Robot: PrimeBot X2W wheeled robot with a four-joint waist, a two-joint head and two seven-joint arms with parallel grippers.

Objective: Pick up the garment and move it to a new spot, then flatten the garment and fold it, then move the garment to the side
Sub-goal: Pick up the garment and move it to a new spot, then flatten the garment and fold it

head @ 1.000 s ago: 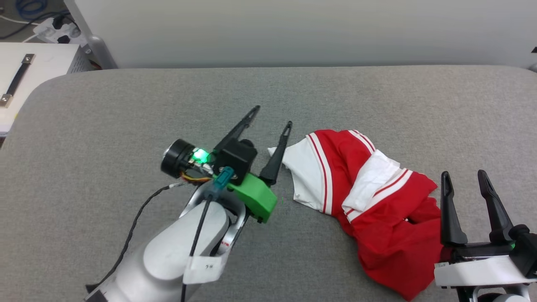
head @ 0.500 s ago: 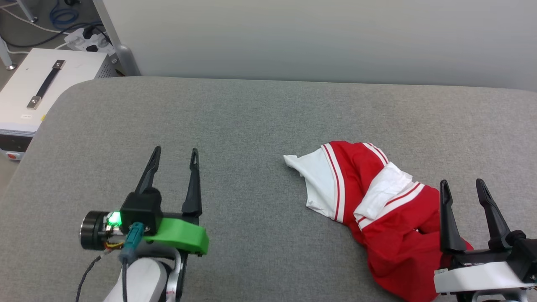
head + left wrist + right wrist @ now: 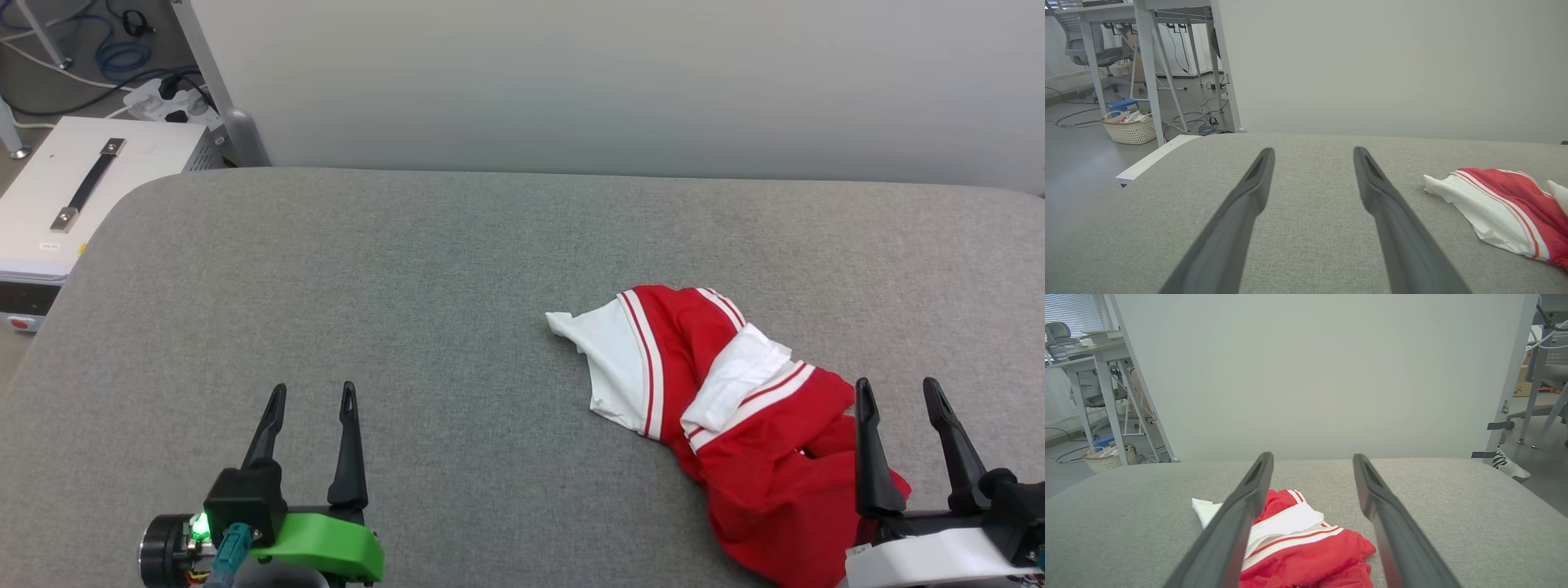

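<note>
While the garment [image 3: 739, 433] is lying crumpled on the right half of the grey table [image 3: 424, 269], with its red body bunched up and a white sleeve poking out toward the middle, both arms are sitting at the near edge. The left gripper [image 3: 314, 387] is gaping wide and empty, well apart from the cloth. The right gripper [image 3: 896, 384] is hovering just as wide by the shirt's near end, gripping nothing.

Garment [image 3: 759, 490]: soft cloth. Tabletop [image 3: 408, 286]: matt, rough fabric.
</note>
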